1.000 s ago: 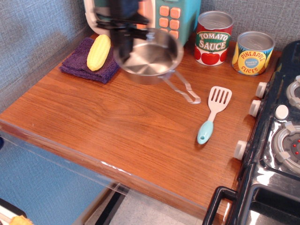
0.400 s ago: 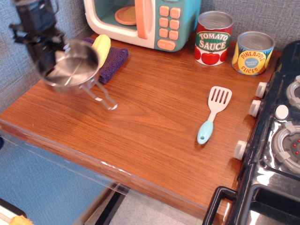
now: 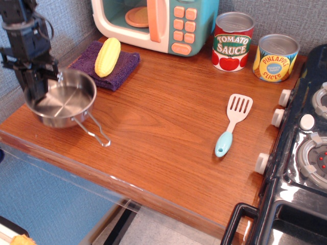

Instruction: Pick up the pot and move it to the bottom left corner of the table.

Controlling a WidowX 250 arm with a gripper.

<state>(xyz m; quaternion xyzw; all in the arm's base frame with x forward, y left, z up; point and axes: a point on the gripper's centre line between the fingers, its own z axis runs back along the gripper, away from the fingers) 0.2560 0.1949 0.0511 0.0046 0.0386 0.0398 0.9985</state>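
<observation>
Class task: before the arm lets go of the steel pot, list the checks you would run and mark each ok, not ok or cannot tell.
1. Shiny round steel pot over bottom-left corner of the reddish-brown wooden table: ok.
2. Pot resting on the table: cannot tell.
3. Black gripper at the pot's left rim: ok.
4. Pot apart from purple cloth: ok.
5. Wire handle inside table edge: ok.

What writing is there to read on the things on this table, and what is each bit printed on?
"TOMATO SAUCE": on the red tomato sauce can.
"PINEAPPLE SLICES": on the yellow pineapple slices can; a small blue badge on it is too small to read.
Toy microwave buttons: no readable marks.
Pot, spatula: no text.
</observation>
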